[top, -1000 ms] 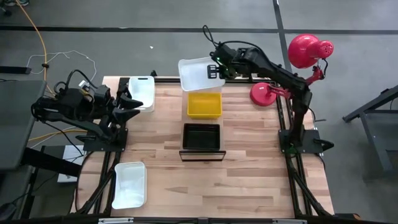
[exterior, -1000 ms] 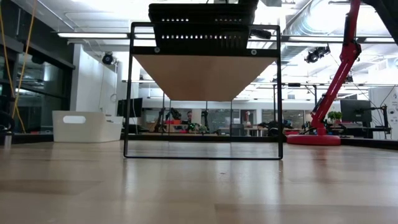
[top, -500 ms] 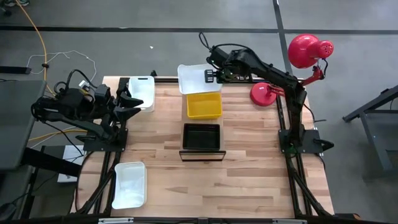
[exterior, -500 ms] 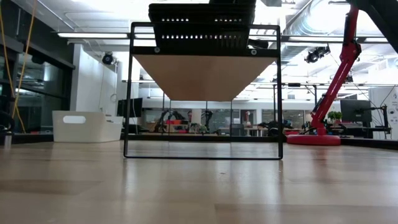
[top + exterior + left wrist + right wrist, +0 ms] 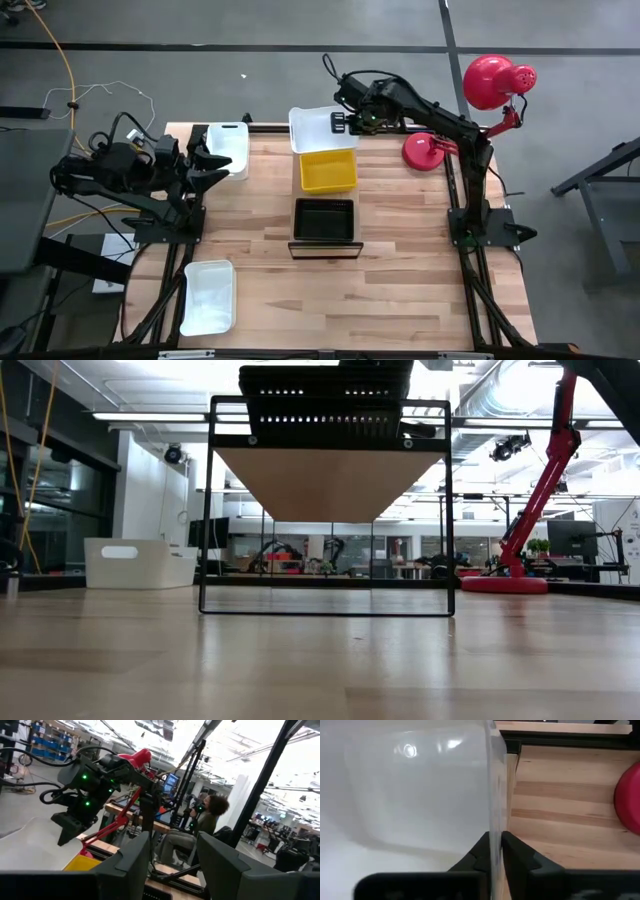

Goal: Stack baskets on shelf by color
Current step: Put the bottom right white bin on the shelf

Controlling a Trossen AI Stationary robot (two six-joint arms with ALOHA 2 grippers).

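Note:
A black basket (image 5: 324, 220), a yellow basket (image 5: 328, 170) and a white basket (image 5: 318, 128) sit in a row on the shelf (image 5: 324, 248), the white one at its far end. My right gripper (image 5: 338, 122) is shut on the white basket's right wall. Two more white baskets rest on the tabletop, one at the far left (image 5: 229, 148) and one at the near left (image 5: 208, 296). My left gripper (image 5: 172, 855) stands open beside the far-left one and touches nothing. In the low view the black basket (image 5: 325, 400) tops the shelf (image 5: 330, 480). My right gripper pinches the white basket's right side wall (image 5: 494, 827) at its rim, one finger (image 5: 479, 854) inside the basket and the other (image 5: 517, 854) outside. The fingers come from above, slanting down. The basket lies level behind the yellow one.
A red lamp (image 5: 498, 80) with a round red base (image 5: 424, 150) stands at the table's far right corner. A person (image 5: 207, 815) sits in the room beyond the table. Bare tabletop (image 5: 420, 280) lies on the near and right sides of the shelf.
My right gripper has come down with the white basket. The basket hung tilted above the shelf's far end a second ago; now it lies level there, right behind the yellow basket.

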